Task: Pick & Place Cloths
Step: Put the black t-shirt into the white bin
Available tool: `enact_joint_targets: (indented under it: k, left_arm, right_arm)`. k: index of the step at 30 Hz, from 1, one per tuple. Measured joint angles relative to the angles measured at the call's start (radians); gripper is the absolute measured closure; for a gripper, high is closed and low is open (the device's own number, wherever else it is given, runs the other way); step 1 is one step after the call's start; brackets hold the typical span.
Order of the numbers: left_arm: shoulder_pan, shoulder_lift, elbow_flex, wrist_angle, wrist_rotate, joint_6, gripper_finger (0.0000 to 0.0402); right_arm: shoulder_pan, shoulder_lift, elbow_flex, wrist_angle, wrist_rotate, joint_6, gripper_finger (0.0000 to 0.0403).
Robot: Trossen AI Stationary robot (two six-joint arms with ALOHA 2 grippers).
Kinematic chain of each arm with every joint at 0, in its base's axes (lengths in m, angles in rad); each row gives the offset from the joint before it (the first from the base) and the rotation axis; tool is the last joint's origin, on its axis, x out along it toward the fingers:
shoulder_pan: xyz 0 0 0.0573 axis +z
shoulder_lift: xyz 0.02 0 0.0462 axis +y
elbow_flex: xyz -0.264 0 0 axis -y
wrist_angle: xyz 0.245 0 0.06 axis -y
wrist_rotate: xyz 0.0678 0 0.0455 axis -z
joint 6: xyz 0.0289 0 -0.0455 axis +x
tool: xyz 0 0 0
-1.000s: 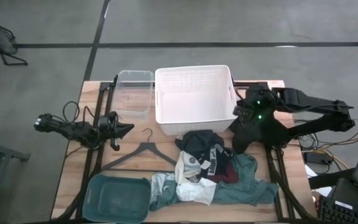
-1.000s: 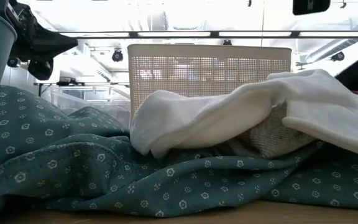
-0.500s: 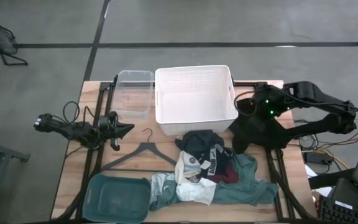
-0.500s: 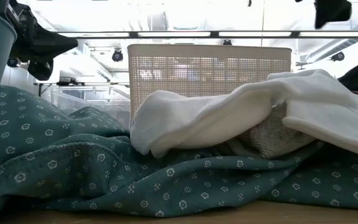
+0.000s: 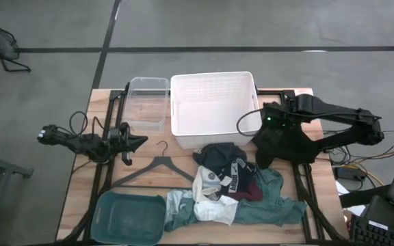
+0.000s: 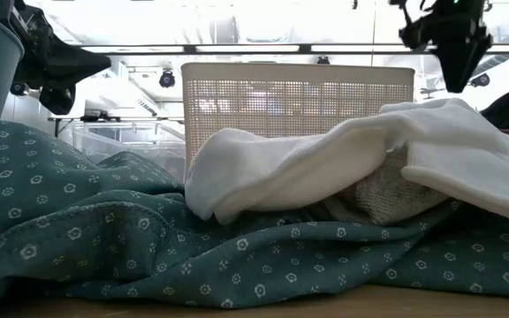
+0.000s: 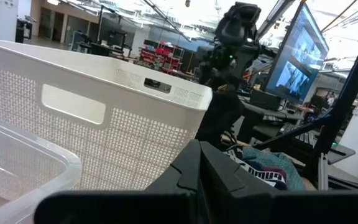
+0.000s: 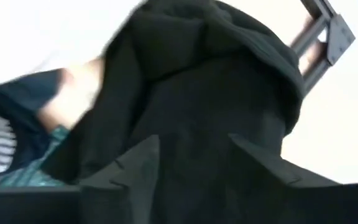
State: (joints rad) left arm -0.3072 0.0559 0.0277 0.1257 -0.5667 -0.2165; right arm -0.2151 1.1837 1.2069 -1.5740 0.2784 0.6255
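Note:
The cloths lie heaped at the table's near middle: a teal-green one (image 5: pixel 273 205), a black one with white print (image 5: pixel 226 167), a small maroon one (image 5: pixel 249 192) and a white one (image 5: pixel 212 199). Another black cloth (image 5: pixel 282 147) lies right of the white basket (image 5: pixel 214 106). My right gripper (image 8: pixel 191 149) hangs open above this black cloth, fingers pointing down, and it shows high up in the low view (image 6: pixel 458 84). My left gripper (image 5: pixel 139 142) rests shut at the table's left, holding nothing.
A clear bin (image 5: pixel 148 102) stands left of the basket. A black hanger (image 5: pixel 157 171) lies between my left gripper and the heap. A teal tub (image 5: pixel 130 217) sits at the near left corner. The table's metal frame (image 8: pixel 328 37) runs beside the black cloth.
My right gripper has come down from above, over the black cloth beside the basket, and it has shifted a good way sideways. The cloths have stayed where they were.

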Motion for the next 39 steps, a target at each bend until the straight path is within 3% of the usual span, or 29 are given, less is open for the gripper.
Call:
enact_joint_targets:
  k: [5,11,18,23,29,33,39]
  left_arm:
    - [0.0,0.0,0.0,0.0,0.0,0.0,0.0392]
    - [0.0,0.0,0.0,0.0,0.0,0.0,0.0392]
    - [0.0,0.0,0.0,0.0,0.0,0.0,0.0392]
    - [0.0,0.0,0.0,-0.002,0.0,0.0,0.0392]
    - [0.0,0.0,0.0,-0.002,0.0,0.0,0.0392]
    - [0.0,0.0,0.0,-0.003,0.001,0.0,0.0392]
    - [0.0,0.0,0.0,-0.003,0.0,0.0,0.0392]
  right_arm:
    - [-0.037,0.078,-0.057,0.004,0.016,-0.003,0.0147]
    - [-0.044,0.141,-0.15,0.013,0.034,-0.095,0.0129]
    - [-0.043,0.116,-0.177,0.006,0.059,-0.121,0.0149]
    - [-0.042,0.037,-0.076,0.0,0.031,-0.143,0.0167]
    - [-0.051,-0.058,0.01,0.002,0.129,-0.016,0.0182]
    - [-0.118,-0.099,0.022,0.0,0.137,0.042,0.0188]
    - [-0.259,-0.084,-0.026,0.001,0.055,-0.001,0.018]
